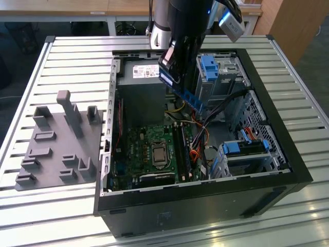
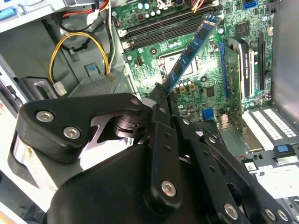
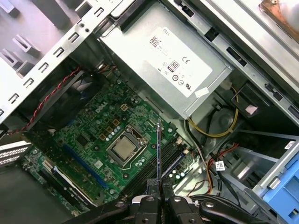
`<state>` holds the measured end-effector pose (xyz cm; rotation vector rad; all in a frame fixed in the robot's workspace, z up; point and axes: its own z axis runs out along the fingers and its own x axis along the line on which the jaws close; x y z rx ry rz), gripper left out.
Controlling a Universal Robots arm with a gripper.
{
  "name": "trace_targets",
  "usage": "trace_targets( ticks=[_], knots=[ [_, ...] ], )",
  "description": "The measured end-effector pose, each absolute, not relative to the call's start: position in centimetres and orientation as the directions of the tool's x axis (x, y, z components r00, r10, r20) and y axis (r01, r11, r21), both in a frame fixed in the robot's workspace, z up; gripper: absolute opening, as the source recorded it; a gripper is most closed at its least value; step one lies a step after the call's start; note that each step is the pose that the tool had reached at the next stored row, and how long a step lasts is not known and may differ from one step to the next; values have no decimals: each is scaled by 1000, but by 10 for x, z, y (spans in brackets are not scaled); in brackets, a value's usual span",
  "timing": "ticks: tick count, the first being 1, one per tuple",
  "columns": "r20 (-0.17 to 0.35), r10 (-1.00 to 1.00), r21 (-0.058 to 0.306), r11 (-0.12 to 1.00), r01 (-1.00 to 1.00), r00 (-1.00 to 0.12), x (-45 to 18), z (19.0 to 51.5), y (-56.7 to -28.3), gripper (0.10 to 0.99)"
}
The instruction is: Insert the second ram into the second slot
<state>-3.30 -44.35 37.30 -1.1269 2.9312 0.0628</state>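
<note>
Grips the second ram [image 2: 189, 49] by one end in the closed end effector [image 2: 161, 93], holds it aloft over the motherboard [image 1: 139, 149]. Probably handles light, stiff, fragile; best taken by bare edges, not chips.

A robot test lab or workshop is shown. An open computer case [image 1: 205, 211] is laid on a work table [image 1: 77, 56] made of metal slats, and a grey block of holders [image 1: 56, 149] is set beside it. The second ram [image 1: 185, 95] is held over the case by a robot's gripper [image 1: 169, 69]. Plain desks [image 1: 61, 7] and a wooden cupboard [image 1: 295, 25] are seen at the back of the room.
</note>
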Motion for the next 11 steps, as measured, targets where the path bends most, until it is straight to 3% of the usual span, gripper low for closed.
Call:
trace_targets(
  ticks=[11],
  knots=[
    [-15,-617,37,786,-617,-787,-33,373,-443,137]
  ],
)
